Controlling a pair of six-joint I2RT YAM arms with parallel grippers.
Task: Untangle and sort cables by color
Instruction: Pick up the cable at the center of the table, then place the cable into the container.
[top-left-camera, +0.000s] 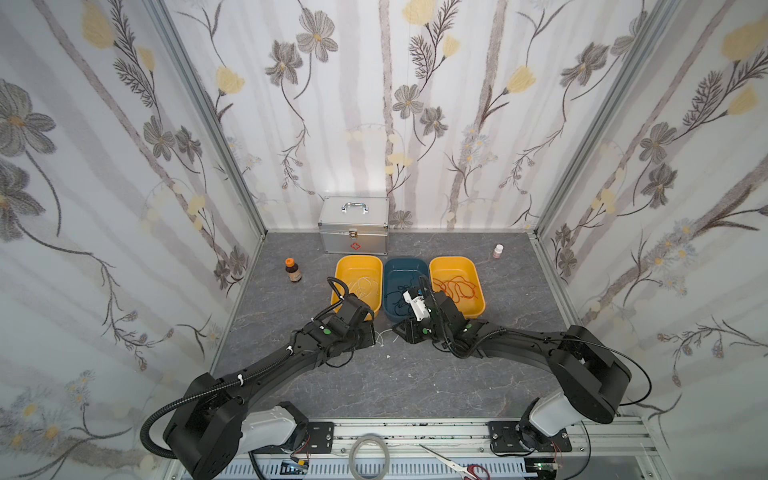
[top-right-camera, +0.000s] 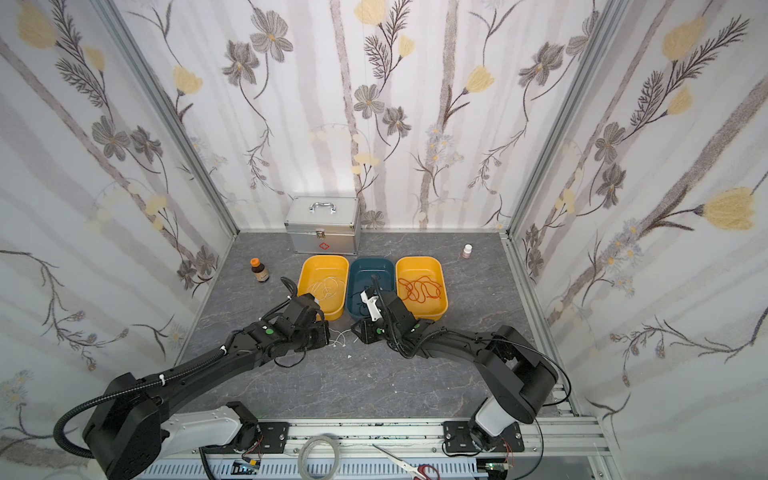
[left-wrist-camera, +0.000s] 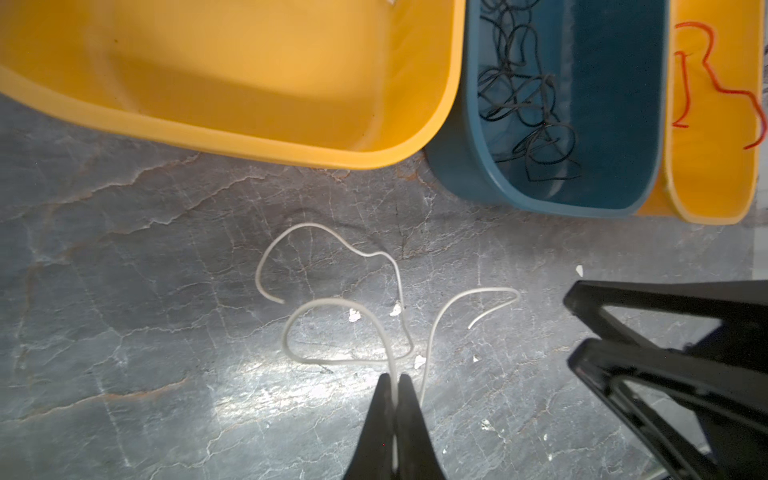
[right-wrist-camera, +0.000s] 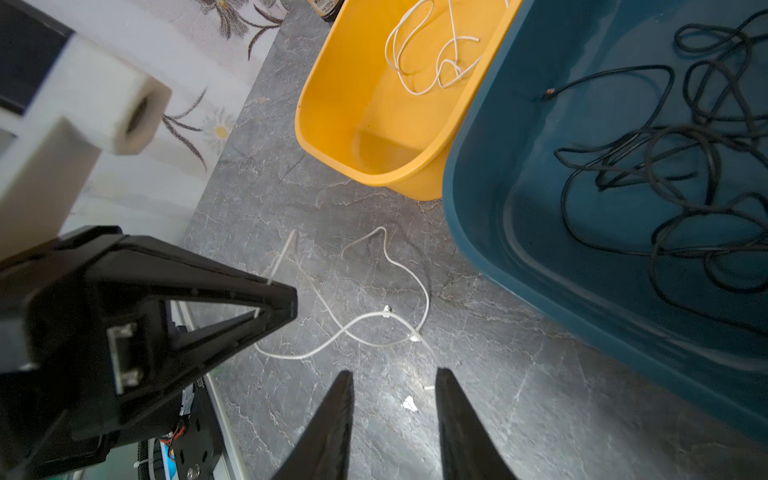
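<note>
Top views hide the grip; the left wrist view shows the left pincer (left-wrist-camera: 395, 377) clamped on a white cable (left-wrist-camera: 332, 300). The right pincer (right-wrist-camera: 395, 376) gapes, empty.

Metal case (top-left-camera: 354, 226), brown bottle (top-left-camera: 293, 271), small white bottle (top-left-camera: 498, 250), tape ring (top-left-camera: 353, 457), scissors (top-left-camera: 446, 460)

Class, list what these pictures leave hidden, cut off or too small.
- Left tool: its grip on the white cable is hidden beneath its arm in both top views.
- Red cables: cut off by the left wrist view's edge.
- Black cables: cut off at the right wrist view's edge.
- Brown bottle: label too small to read in both top views.
</note>
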